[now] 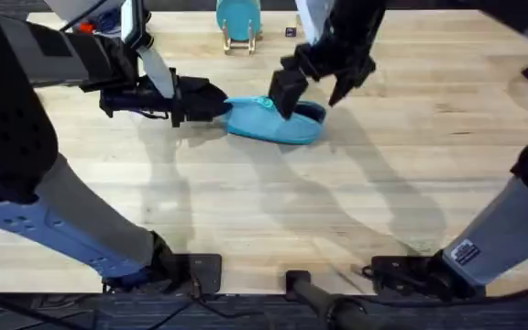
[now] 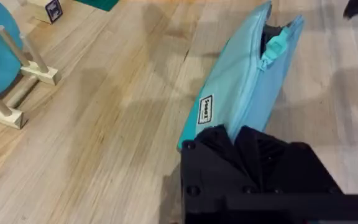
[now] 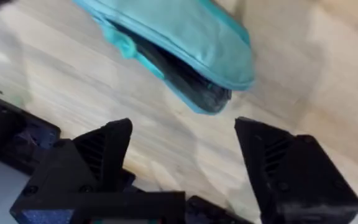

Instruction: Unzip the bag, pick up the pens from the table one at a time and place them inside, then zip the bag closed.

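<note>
Pale wood planks of the tabletop (image 1: 273,220) are lying bare nearest the arm bases. Farther out, the turquoise pencil pouch (image 1: 276,120) is hanging in the left claw's grip above mid-tabletop. The left claw (image 1: 216,101) is pinching the pouch's left end shut between its black fingers, as the left wrist view is showing. The right claw (image 1: 312,93) is hovering spread wide just above the pouch's right part, gripping nothing. The zipper is standing partly open, its teal pull tab (image 1: 267,104) sitting near the middle and a dark slit gaping toward the right end. To finish well, I judge the right claw should be closing squarely on that tab while the left is bracing the fabric taut. Beyond, a teal disc on a wooden stand (image 1: 238,22) is standing.
</note>
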